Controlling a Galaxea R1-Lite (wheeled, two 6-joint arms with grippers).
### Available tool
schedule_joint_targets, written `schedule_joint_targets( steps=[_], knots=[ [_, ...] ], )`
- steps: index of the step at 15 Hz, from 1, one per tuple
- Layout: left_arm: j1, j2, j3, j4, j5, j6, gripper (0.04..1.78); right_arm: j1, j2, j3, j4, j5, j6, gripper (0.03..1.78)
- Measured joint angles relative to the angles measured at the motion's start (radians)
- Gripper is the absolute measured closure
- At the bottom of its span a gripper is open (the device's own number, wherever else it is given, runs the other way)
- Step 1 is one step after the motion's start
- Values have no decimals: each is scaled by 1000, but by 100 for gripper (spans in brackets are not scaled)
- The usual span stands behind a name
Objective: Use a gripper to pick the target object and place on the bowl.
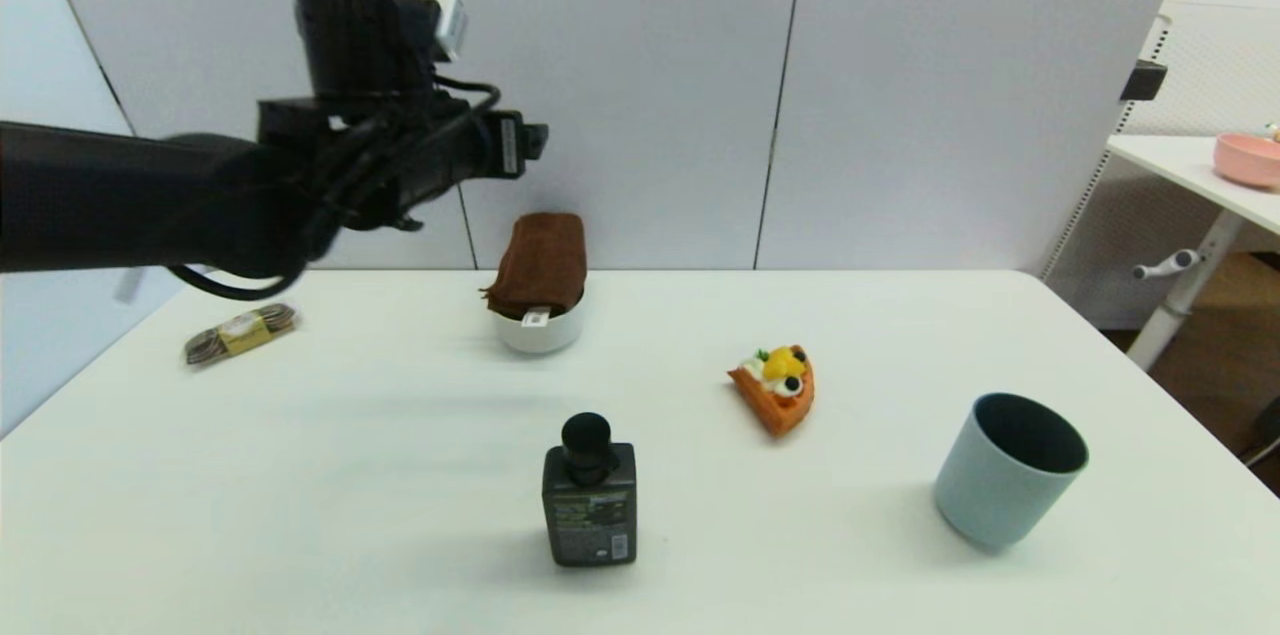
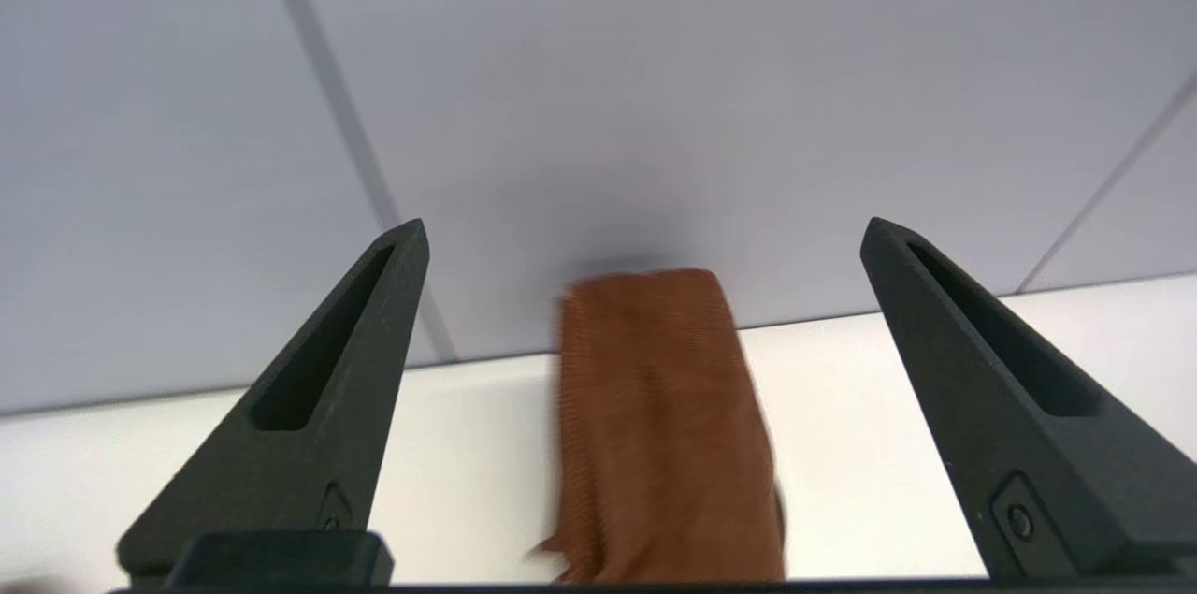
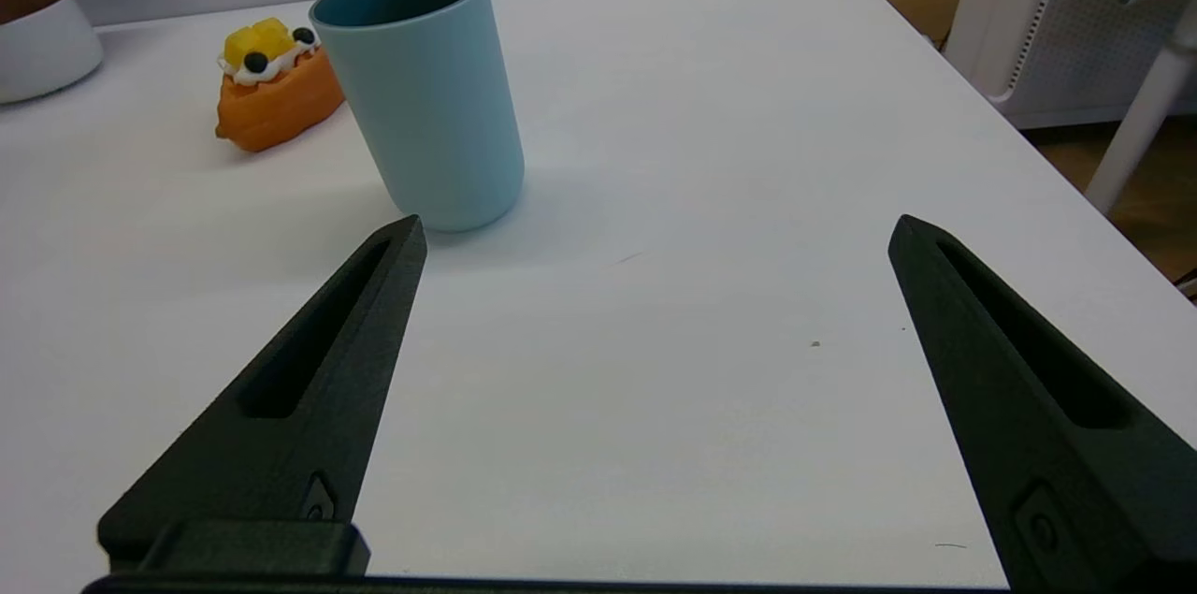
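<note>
— Towel [image 1: 540,265] placement? 
— Draped over the off-white bowl [image 1: 540,330] by the white table's [image 1: 900,555] far edge, overhanging its rim.

— Grippers? 
— Left gripper [image 2: 645,243] hangs above it, fingers spread, empty. Right gripper [image 3: 655,229] also spread, bare tabletop beneath, blue cup [image 3: 425,94] nearby.

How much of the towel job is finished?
Nearly all of it. The brown towel already lies on the white bowl, hanging over its rim. The left hand is open, holding nothing, up above the table near the bowl. The right hand is open by the blue cup. Only pulling the arm away looks left.
</note>
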Motion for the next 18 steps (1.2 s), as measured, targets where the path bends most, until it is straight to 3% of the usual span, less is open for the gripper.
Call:
schedule_joint_targets(
  steps=[3, 7, 12, 18],
  knots=[
    [39, -204, -63, 238, 1, 97, 16, 0, 0, 0, 0, 0, 0, 10],
    [198, -480, -21, 485, -46, 195, 14, 0, 0, 0, 0, 0, 0, 10],
    [421, -838, 412, 490, -248, 188, 13, 0, 0, 0, 0, 0, 0, 10],
    [490, -1337, 961, 459, -300, 114, 12, 0, 0, 0, 0, 0, 0, 10]
  ],
)
